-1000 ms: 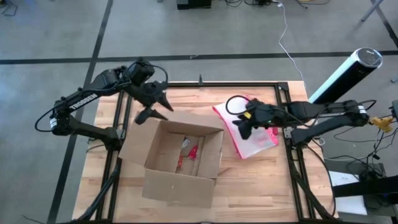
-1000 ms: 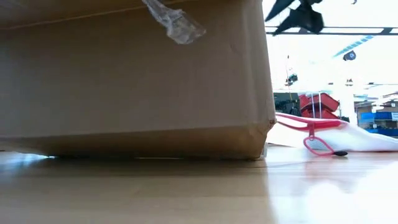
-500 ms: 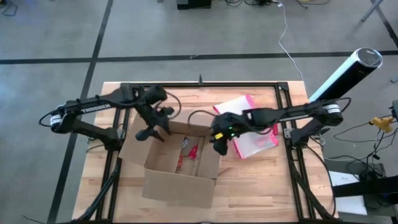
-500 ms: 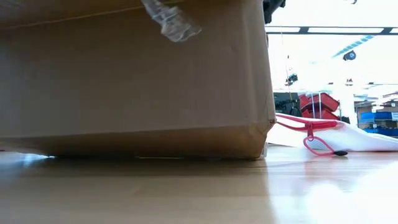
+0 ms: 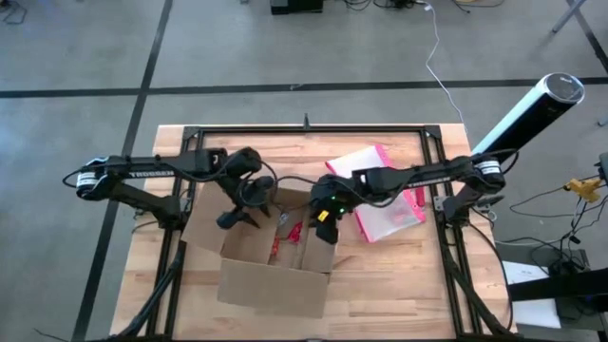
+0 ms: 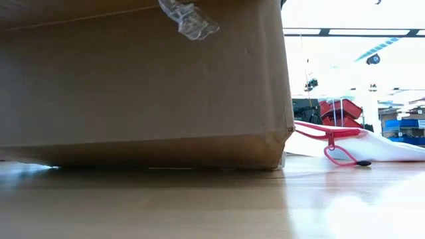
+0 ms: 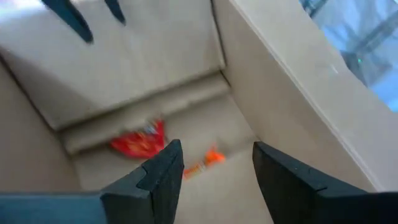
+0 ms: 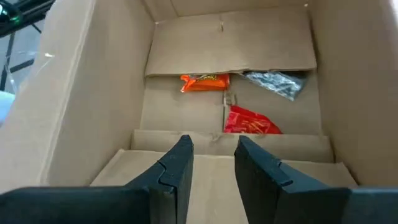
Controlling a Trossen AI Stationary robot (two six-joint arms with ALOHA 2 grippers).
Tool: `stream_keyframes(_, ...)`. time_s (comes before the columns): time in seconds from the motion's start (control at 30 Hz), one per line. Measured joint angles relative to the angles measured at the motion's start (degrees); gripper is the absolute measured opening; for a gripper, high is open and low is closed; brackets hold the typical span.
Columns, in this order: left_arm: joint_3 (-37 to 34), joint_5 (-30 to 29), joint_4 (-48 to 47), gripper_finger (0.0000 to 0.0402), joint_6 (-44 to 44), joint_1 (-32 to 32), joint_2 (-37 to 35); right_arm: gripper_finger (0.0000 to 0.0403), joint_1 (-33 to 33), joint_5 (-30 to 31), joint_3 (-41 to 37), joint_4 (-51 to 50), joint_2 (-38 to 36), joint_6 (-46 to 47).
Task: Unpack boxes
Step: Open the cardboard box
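On the wooden tabletop (image 5: pixel 399 275) sat the brown cardboard box (image 5: pixel 275 249), its flaps folded out and its top open, a little toward the left arm's side of the middle. From the low camera its side wall (image 6: pixel 139 86) filled most of the view, with a scrap of clear tape (image 6: pixel 189 18) hanging from its upper edge. Beside the box, on the right arm's side, lay a translucent pouch with pink edging (image 5: pixel 385 195), flat on the wood and apart from the cardboard. Both dark arms reached in over the open top. The left pincer (image 5: pixel 237 211) hung above the box's left inner wall, its two fingers (image 7: pixel 163 174) spread apart with nothing between them. The right pincer (image 5: pixel 318 220) hung over the opposite rim, its fingers (image 8: pixel 177 168) also parted, though more narrowly, and empty. Down on the box floor lay three small packets: a red one (image 8: pixel 252 122), an orange one (image 8: pixel 205 81) and a crinkled silvery one (image 8: pixel 277 83), none touched by either pincer
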Motion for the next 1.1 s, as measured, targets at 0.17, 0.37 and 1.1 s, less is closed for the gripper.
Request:
stream_keyframes(0.17, -0.3, 0.0, 9.2, 0.0180, -4.0, -0.2, 2.0, 0.0102, -1.2, 6.1, 0.2, -9.3, -5.4, 2.5)
stream_keyframes(0.37, -0.3, -0.6, 15.9, 0.0180, -4.1, -0.6, 8.3, 0.0086, -0.4, 8.9, -1.2, -16.6, -11.1, 4.6)
stream_keyframes(1.1, -0.4, -3.6, 23.2, 0.0180, -5.2, -3.0, 19.9, 0.0044, 4.2, -3.8, -8.7, -5.7, -2.8, 5.3)
